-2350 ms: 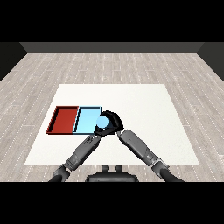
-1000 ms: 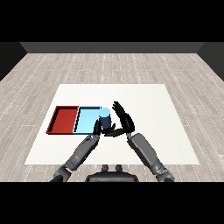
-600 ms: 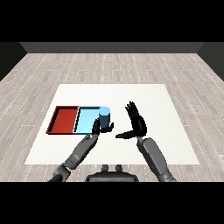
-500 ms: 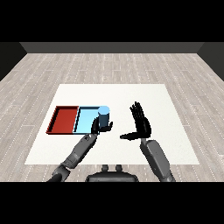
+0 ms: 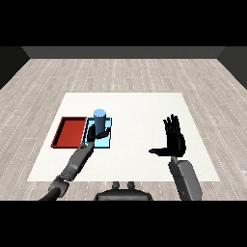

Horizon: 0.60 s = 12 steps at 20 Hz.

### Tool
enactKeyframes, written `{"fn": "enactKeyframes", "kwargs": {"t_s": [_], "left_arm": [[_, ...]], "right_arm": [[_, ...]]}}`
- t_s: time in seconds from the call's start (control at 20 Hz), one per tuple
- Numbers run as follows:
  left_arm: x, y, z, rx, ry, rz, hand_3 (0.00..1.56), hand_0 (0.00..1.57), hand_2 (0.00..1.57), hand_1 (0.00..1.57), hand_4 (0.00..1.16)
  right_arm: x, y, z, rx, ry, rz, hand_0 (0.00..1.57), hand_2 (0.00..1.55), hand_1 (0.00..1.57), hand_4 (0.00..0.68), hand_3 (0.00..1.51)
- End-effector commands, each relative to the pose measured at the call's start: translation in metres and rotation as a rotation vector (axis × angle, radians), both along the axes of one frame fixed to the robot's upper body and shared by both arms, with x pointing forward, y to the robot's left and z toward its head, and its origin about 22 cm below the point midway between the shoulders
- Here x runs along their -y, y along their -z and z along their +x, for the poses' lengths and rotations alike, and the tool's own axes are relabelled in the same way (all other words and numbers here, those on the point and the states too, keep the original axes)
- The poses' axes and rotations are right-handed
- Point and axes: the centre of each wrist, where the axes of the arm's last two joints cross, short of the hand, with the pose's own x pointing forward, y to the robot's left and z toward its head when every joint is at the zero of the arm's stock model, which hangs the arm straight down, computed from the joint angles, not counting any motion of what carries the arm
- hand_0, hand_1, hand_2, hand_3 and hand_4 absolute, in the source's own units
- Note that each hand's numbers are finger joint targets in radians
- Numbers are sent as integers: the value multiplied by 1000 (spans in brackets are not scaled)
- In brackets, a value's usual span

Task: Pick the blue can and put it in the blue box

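Can over the blue tray, release left to do.
Left robot hand (image 5: 94, 136) curls round the upright can (image 5: 100, 122), which stands in or just above the blue tray (image 5: 107, 143); contact with its floor cannot be told. Red tray (image 5: 69, 132), touching it at 9 o'clock, holds nothing. Right robot hand (image 5: 174, 139) is spread, well apart at 3 o'clock over the bench (image 5: 140, 111).
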Motion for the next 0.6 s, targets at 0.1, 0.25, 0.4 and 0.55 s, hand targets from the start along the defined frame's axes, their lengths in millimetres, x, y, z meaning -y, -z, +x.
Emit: {"fn": "enactKeyframes", "kwargs": {"t_s": [0.1, 0.25, 0.4, 0.55], "left_arm": [[-55, 3, 10, -157, -161, 59, 1507, 1571, 1571, 1571, 1081], [-78, 1, 22, -225, -217, 67, 1517, 1571, 1571, 1571, 1068], [-70, 13, 22, -273, -207, 137, 1494, 1571, 1571, 1571, 1054], [-87, -5, 35, -378, -287, 190, 1401, 1571, 1548, 1571, 991]], "right_arm": [[11, 7, -4, -32, 52, -15, 0, 0, 0, 0, 0], [-1, 14, 2, -24, 48, -7, 0, 0, 0, 0, 0], [6, 8, 6, -40, 58, -14, 0, 0, 0, 0, 0], [-4, 17, 21, -70, 59, 11, 0, 0, 0, 0, 0]]}}
